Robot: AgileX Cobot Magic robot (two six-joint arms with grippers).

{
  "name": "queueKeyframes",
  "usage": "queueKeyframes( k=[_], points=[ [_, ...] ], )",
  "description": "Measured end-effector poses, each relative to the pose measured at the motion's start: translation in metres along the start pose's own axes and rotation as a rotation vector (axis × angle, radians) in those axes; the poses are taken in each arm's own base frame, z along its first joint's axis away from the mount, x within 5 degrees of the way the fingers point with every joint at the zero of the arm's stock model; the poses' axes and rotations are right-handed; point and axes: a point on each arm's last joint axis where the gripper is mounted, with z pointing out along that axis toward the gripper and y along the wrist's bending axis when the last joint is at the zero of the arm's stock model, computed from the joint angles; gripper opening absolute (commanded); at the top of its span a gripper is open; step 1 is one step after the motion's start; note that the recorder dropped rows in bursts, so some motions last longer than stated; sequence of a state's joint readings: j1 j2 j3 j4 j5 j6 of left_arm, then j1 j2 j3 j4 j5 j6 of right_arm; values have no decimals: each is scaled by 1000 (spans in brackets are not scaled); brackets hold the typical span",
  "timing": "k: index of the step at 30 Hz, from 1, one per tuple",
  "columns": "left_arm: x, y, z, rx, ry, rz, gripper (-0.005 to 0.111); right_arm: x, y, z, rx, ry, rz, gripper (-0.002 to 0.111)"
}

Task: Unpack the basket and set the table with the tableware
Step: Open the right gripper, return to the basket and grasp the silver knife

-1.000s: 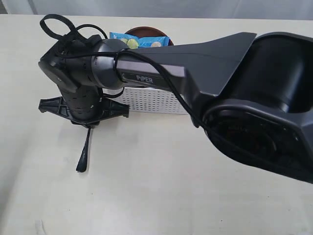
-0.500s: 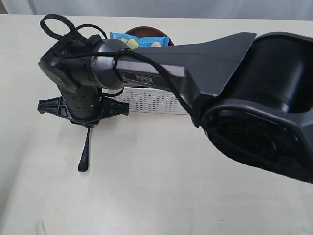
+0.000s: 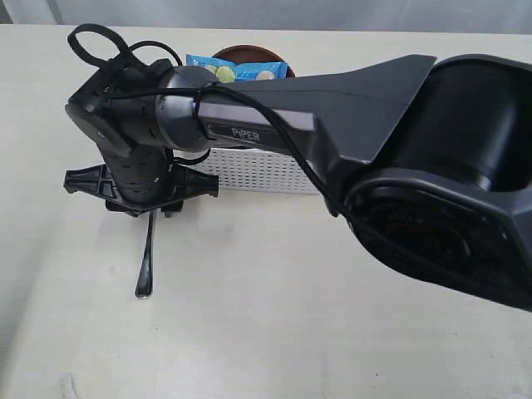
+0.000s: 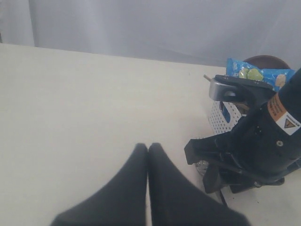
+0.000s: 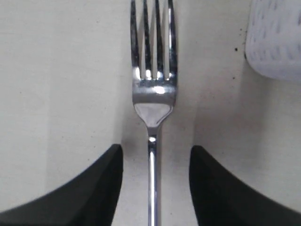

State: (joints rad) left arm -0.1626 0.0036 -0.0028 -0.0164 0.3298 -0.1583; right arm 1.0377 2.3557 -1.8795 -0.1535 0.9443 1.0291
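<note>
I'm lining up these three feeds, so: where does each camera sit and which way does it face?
Exterior: high above the table, looking down; the right arm fills much of it, reaching over the fork beside the basket.
Left wrist: low over the table, facing across to the right arm; its own shut left gripper shows.
Right wrist: straight down on the fork; the open right gripper flanks its handle.
Shared: exterior and right wrist both show the fork; all three show the basket.
</note>
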Motion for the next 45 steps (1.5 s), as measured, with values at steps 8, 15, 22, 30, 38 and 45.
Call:
queueKeyframes(
  k=[8, 15, 22, 30, 38, 45],
  points=[
    [0, 0, 0, 0, 0, 0, 0, 0, 3, -15, -42, 19, -57, 46],
    [0, 0, 0, 0, 0, 0, 0, 8, 10, -108, -286, 84, -459, 46],
    [0, 0, 0, 0, 0, 0, 0, -48, -57, -184, -201, -116, -751, 46],
    [0, 0, 0, 0, 0, 0, 0, -99, -121, -149, -84, -35, -1046, 46],
    [0, 0, 0, 0, 0, 0, 0, -114, -139, -100, -68, 55, -1160, 46],
    [0, 0, 0, 0, 0, 0, 0, -109, -134, -69, -151, 123, -1278, 46]
  ],
)
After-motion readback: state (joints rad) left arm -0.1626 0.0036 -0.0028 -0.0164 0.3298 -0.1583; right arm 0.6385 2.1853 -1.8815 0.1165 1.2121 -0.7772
